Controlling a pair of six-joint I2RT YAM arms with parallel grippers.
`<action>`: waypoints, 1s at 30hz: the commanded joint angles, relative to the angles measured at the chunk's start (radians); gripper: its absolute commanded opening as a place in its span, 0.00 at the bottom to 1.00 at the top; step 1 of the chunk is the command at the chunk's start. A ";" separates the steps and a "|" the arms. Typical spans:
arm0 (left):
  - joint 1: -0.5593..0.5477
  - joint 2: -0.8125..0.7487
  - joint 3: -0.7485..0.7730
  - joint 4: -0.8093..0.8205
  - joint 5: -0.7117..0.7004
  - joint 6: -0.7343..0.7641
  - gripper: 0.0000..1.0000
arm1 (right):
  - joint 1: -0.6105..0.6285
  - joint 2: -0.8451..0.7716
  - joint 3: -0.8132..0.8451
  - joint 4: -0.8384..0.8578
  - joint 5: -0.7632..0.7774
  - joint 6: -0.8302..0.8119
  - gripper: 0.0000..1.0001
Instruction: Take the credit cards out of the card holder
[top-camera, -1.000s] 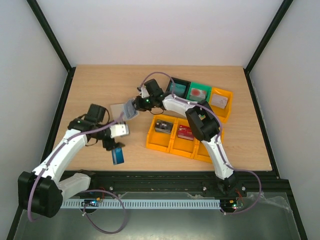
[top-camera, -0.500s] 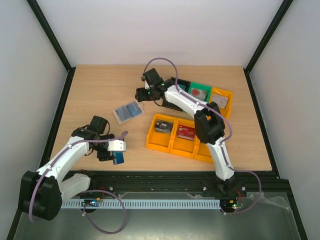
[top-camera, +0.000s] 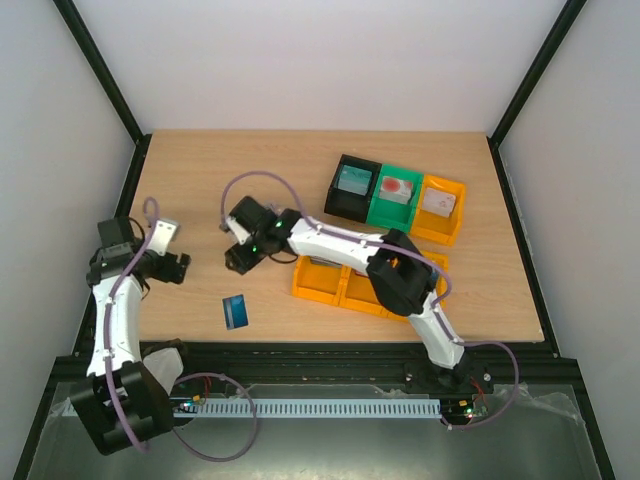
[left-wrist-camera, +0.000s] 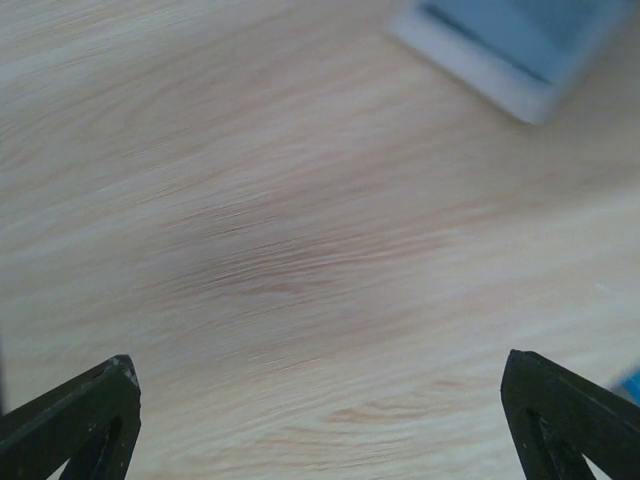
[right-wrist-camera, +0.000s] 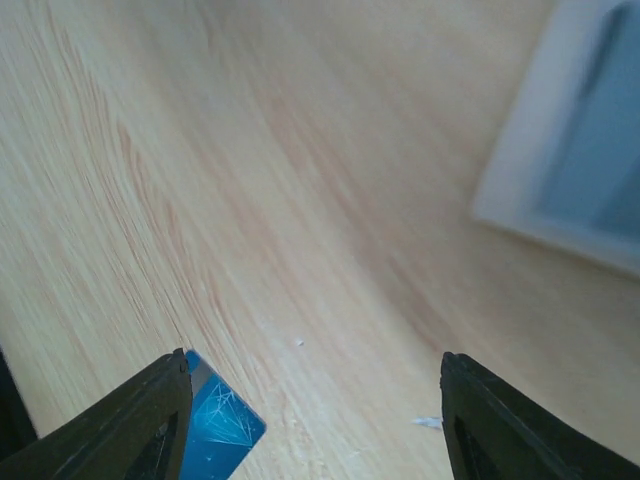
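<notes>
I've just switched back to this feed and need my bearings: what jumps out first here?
A blue card lies loose on the wood near the front edge, out of the card holder, which shows blurred at the upper right of the right wrist view. The right gripper hangs open and empty above the wood beside that card. The left gripper is open too, out at the table's left side.

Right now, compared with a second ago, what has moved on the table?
The left hand was over the blue card, which still lies on the table, and swung away left, open. The right hand came toward the near edge and hangs open above the bare wood. The yellow bins stayed put.
</notes>
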 joint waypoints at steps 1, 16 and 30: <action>0.079 -0.004 0.029 0.102 -0.125 -0.285 0.99 | 0.098 0.098 0.006 0.005 0.066 -0.080 0.65; 0.076 -0.052 0.033 0.094 -0.156 -0.293 0.99 | 0.268 0.245 0.066 -0.174 0.252 -0.239 0.55; -0.019 -0.043 0.047 0.061 0.084 -0.176 0.99 | 0.293 -0.018 -0.332 -0.176 0.241 -0.260 0.44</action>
